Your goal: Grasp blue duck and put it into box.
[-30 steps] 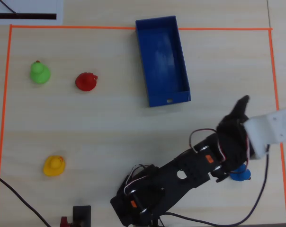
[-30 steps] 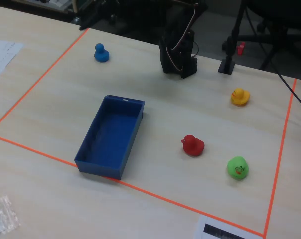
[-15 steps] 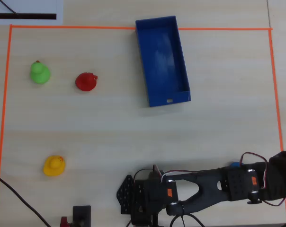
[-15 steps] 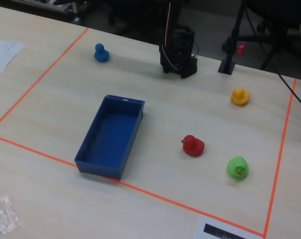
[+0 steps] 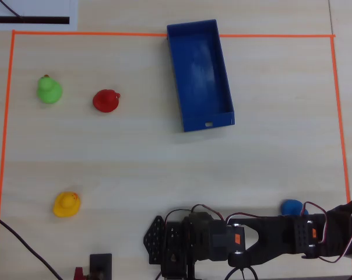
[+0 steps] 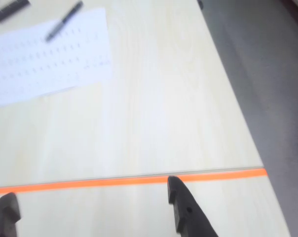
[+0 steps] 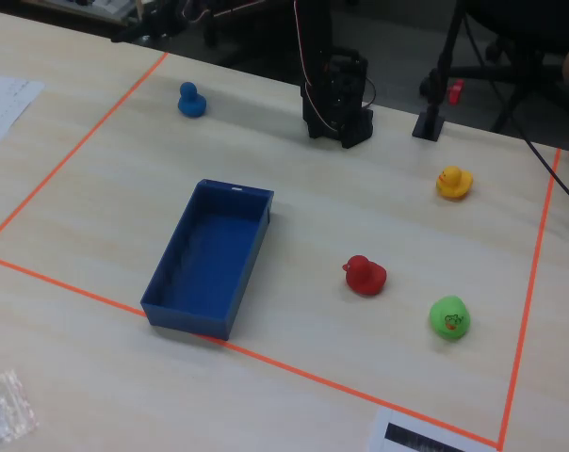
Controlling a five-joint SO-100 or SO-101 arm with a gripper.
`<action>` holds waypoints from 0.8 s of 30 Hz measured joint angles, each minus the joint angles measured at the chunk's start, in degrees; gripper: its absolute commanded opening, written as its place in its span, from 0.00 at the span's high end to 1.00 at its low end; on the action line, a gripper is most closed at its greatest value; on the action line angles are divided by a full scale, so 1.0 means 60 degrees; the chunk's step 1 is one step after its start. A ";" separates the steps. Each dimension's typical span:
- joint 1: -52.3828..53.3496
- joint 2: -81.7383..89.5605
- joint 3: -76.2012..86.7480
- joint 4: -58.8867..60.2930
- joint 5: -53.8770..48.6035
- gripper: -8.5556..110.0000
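The blue duck (image 5: 291,207) sits on the table at the lower right of the overhead view, just above my arm (image 5: 281,233); in the fixed view it (image 7: 191,100) is at the far left. The dark-blue box (image 5: 200,74) stands empty at top centre, and shows in the fixed view too (image 7: 209,259). My arm reaches right, past the duck. In the wrist view my gripper (image 6: 90,190) is open and empty, with its black fingers (image 6: 186,212) wide apart over bare table at the orange tape line (image 6: 139,180). The duck is not in the wrist view.
A green duck (image 5: 49,90), a red duck (image 5: 106,100) and a yellow duck (image 5: 66,204) sit on the left. Orange tape (image 5: 339,116) frames the work area. Beyond it the wrist view shows a printed sheet with a pen (image 6: 45,54) and the table edge (image 6: 247,133).
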 measured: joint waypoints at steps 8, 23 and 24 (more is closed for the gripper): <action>0.0073 0.0000 0.2065 -0.1890 -0.0527 0.59; 0.0146 0.1934 0.4365 -0.2139 -0.0747 0.59; 0.0146 0.2109 0.4497 -0.2139 -0.0747 0.59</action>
